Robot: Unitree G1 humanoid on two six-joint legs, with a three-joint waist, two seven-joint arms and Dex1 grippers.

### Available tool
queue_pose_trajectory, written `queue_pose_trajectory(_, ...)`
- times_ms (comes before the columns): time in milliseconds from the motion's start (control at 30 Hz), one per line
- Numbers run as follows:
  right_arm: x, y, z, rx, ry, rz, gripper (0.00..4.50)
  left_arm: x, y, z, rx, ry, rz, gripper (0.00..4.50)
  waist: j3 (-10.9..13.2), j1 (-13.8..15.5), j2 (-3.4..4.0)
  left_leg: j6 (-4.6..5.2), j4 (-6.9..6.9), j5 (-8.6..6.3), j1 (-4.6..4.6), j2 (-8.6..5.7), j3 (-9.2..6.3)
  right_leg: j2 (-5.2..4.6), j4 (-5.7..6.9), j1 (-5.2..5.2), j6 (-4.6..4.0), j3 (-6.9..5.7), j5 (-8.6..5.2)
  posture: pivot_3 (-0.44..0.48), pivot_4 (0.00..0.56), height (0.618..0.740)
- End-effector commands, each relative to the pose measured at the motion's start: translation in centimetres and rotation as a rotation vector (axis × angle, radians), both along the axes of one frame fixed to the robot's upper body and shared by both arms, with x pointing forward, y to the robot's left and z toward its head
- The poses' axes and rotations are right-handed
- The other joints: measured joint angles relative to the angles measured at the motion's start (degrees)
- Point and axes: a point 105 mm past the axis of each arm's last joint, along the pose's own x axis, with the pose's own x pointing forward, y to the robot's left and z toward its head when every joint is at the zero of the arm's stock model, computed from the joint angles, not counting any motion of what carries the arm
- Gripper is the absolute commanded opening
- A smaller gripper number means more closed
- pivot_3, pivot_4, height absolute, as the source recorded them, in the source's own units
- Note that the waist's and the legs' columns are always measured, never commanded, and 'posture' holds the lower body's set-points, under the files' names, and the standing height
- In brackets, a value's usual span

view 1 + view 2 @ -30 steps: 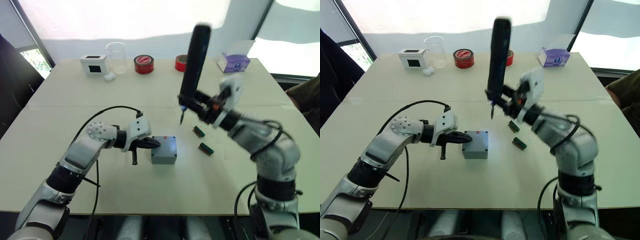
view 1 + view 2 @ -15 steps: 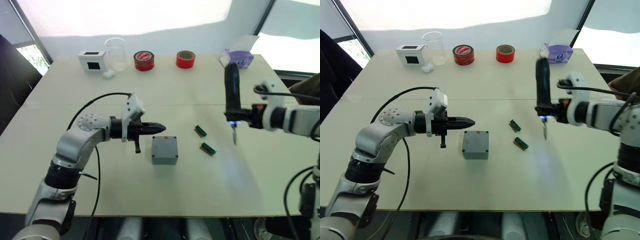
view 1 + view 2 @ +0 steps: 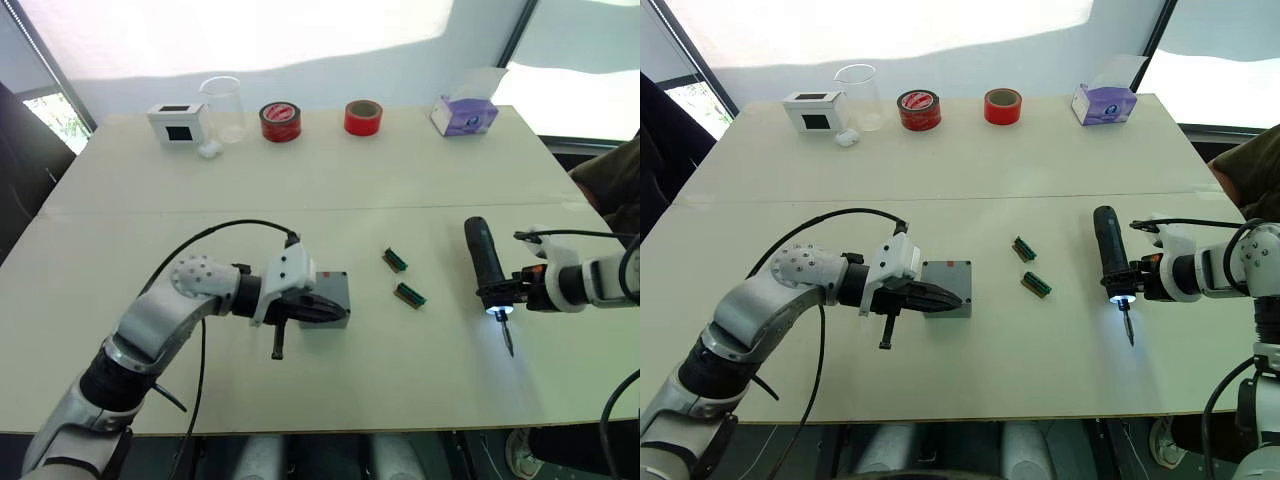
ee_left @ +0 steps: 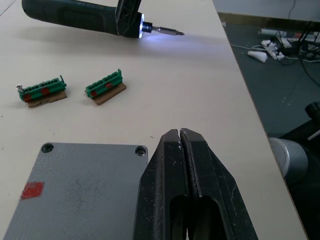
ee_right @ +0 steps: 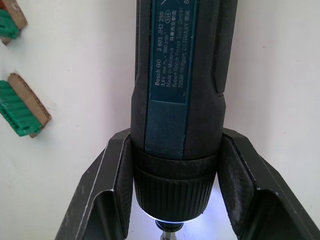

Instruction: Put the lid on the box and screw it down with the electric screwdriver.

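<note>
Here, centre frame: left gripper [image 4: 180, 145] pinched closed over grey square lidded box [image 3: 330, 291]; wrist view adds its red mark. Right gripper [image 5: 172, 165] clamps long black electric screwdriver [image 3: 1107, 254].

The lid [image 4: 85, 192] is a flat grey square plate with a grainy cast finish, a small red mark on its face and screw holes at its corners; it sits squarely on top of the box [image 3: 946, 290], the grey housing below it, which rests on the table. The assembly lies directly under and beside the closed fingers of the left gripper [image 4: 182, 150], whose tip overlaps the lid's edge. The electric screwdriver [image 3: 1108, 254], a long black cylinder with printed label and lit pale tip, lies nearly flat, clamped near its bit end between the fingers of the right gripper [image 5: 175, 200], bit pointing toward the robot.
</note>
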Motion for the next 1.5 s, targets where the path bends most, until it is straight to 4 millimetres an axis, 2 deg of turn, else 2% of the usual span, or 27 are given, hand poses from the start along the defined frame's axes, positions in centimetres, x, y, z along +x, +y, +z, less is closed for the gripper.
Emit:
queue_pose_trajectory(33,0.3,-0.8,0.8,-0.032,-0.045,-0.002,1.80,0.0,-0.1,0.6,-0.010,-0.044,0.019,0.00,0.0,0.0,0.00,0.00,0.02,0.00,0.00,0.00,-0.01,0.01,0.00,0.02,0.01,-0.01,0.00,0.000,0.150,0.740)
queue_pose_trajectory(100,0.3,-1.0,0.6,-0.044,-0.040,0.003,1.80,-0.1,-0.1,0.6,-0.014,-0.039,0.018,0.00,0.0,0.0,-0.02,0.00,0.06,0.00,0.04,0.00,-0.02,0.02,-0.01,0.09,0.02,-0.01,0.01,0.000,0.150,0.740)
queue_pose_trajectory(167,0.3,-1.4,0.2,-0.076,-0.035,0.000,2.81,-0.1,0.1,0.6,-0.013,-0.036,0.021,0.00,0.0,0.0,-0.02,0.00,0.09,0.00,0.05,0.00,-0.03,0.03,-0.01,0.12,0.03,-0.01,0.02,0.000,0.150,0.740)
queue_pose_trajectory(200,0.3,-1.6,0.0,-0.098,-0.044,0.004,2.87,0.0,0.2,0.7,-0.012,-0.037,0.023,0.00,0.0,0.0,-0.03,0.00,0.09,0.00,0.07,0.00,-0.04,0.04,-0.01,0.15,0.03,-0.02,0.02,0.000,0.150,0.740)
queue_pose_trajectory(333,0.2,-2.2,-0.7,-0.184,-0.070,0.055,4.28,0.5,0.5,0.8,-0.007,-0.040,0.040,0.00,0.0,0.3,-0.06,0.01,0.22,-0.01,0.12,0.00,-0.15,0.09,-0.02,0.31,0.04,-0.05,0.02,0.000,0.150,0.740)
queue_pose_trajectory(367,0.1,-2.2,-0.9,-0.189,-0.068,0.060,4.46,0.7,0.6,0.8,-0.007,-0.040,0.044,0.00,0.0,0.3,-0.08,0.03,0.28,-0.02,0.12,0.00,-0.16,0.10,-0.02,0.33,0.04,-0.06,0.02,0.000,0.150,0.740)
queue_pose_trajectory(533,0.0,-1.9,-1.1,-0.204,-0.076,0.088,4.46,1.2,1.0,0.8,0.001,-0.045,0.054,0.00,0.0,0.6,-0.10,0.14,0.59,-0.09,0.12,0.00,-0.21,0.12,-0.01,0.51,0.06,-0.07,0.03,0.000,0.150,0.740)
queue_pose_trajectory(633,0.6,-1.6,-0.2,-0.189,-0.136,0.103,4.46,1.5,1.1,0.7,0.003,-0.046,0.061,0.00,0.0,1.0,-0.13,0.15,0.66,-0.09,0.12,0.00,-0.21,0.11,-0.01,0.54,0.06,-0.05,0.04,0.000,0.150,0.740)
queue_pose_trajectory(767,1.5,-1.1,1.9,-0.171,-0.225,0.118,4.46,2.3,1.6,0.4,-0.001,-0.037,0.105,0.00,0.0,1.0,-0.09,0.14,0.67,-0.09,0.12,0.00,-0.19,0.10,0.00,0.50,0.07,-0.03,0.04,0.000,0.150,0.740)
queue_pose_trajectory(833,2.3,-0.6,4.4,-0.199,-0.321,0.167,4.46,3.2,2.3,0.8,-0.022,-0.035,0.156,0.00,0.1,1.0,-0.02,0.14,0.66,-0.09,0.10,0.01,-0.17,0.10,0.02,0.44,0.08,-0.02,0.05,0.000,0.150,0.740)
queue_pose_trajectory(933,3.4,1.6,8.9,-0.213,-0.491,0.272,4.46,5.1,4.2,2.2,-0.076,-0.045,0.275,0.00,0.2,0.7,0.19,0.14,0.65,-0.09,0.07,0.02,-0.13,0.10,0.07,0.33,0.10,0.00,0.06,0.000,0.150,0.740)
queue_pose_trajectory(1000,3.5,3.6,10.4,-0.188,-0.575,0.363,4.46,5.8,5.2,2.6,-0.082,-0.055,0.327,0.00,0.3,0.7,0.13,0.14,0.62,-0.09,0.06,0.05,-0.12,0.11,0.11,0.27,0.12,-0.02,0.07,0.000,0.150,0.740)
queue_pose_trajectory(1067,3.0,6.6,11.1,-0.082,-0.657,0.488,4.46,6.1,6.0,2.1,-0.049,-0.051,0.358,0.00,0.3,0.7,0.02,0.14,0.56,-0.10,0.06,0.12,-0.18,0.19,0.07,0.28,0.12,-0.08,0.06,0.000,0.150,0.740)
queue_pose_trajectory(1100,2.2,8.8,10.8,-0.028,-0.696,0.592,4.46,6.3,6.5,1.1,0.009,-0.060,0.376,0.00,0.3,0.8,0.01,0.14,0.55,-0.10,0.06,0.12,-0.19,0.19,0.07,0.29,0.12,-0.07,0.06,0.000,0.150,0.740)
queue_pose_trajectory(1167,-0.6,13.9,6.8,0.012,-0.666,0.854,4.46,6.0,7.2,-1.5,0.114,-0.041,0.385,0.00,0.3,1.2,-0.04,0.14,0.55,-0.10,0.05,0.08,-0.16,0.14,0.08,0.29,0.13,-0.05,0.06,0.000,0.150,0.740)
queue_pose_trajectory(1200,-1.8,15.2,5.3,0.010,-0.644,0.934,4.46,5.8,7.3,-2.3,0.145,-0.037,0.385,0.00,0.2,1.2,-0.13,0.14,0.58,-0.10,0.03,0.06,-0.16,0.11,0.07,0.31,0.14,-0.05,0.07,0.000,0.150,0.740)
queue_pose_trajectory(1233,-2.7,16.0,3.8,-0.005,-0.619,1.000,4.46,5.6,7.3,-2.8,0.169,-0.037,0.377,0.00,0.3,1.1,-0.11,0.20,0.55,-0.15,0.12,0.07,-0.18,0.14,0.06,0.39,0.14,-0.03,0.07,0.000,0.150,0.740)
queue_pose_trajectory(1300,-3.7,16.6,2.2,-0.022,-0.600,1.059,4.46,5.3,7.1,-3.3,0.188,-0.038,0.363,0.00,0.3,1.4,-0.09,0.20,0.58,-0.14,-0.03,0.05,-0.17,0.12,0.12,0.23,0.14,-0.02,0.07,0.000,0.150,0.740)
queue_pose_trajectory(1500,-4.6,18.2,0.3,0.014,-0.586,1.097,4.46,5.0,5.5,-3.8,0.174,-0.025,0.315,0.00,0.3,1.3,-0.17,0.19,0.75,-0.15,0.07,-0.10,-0.17,-0.10,0.06,0.43,0.18,-0.05,0.12,0.000,0.150,0.740)
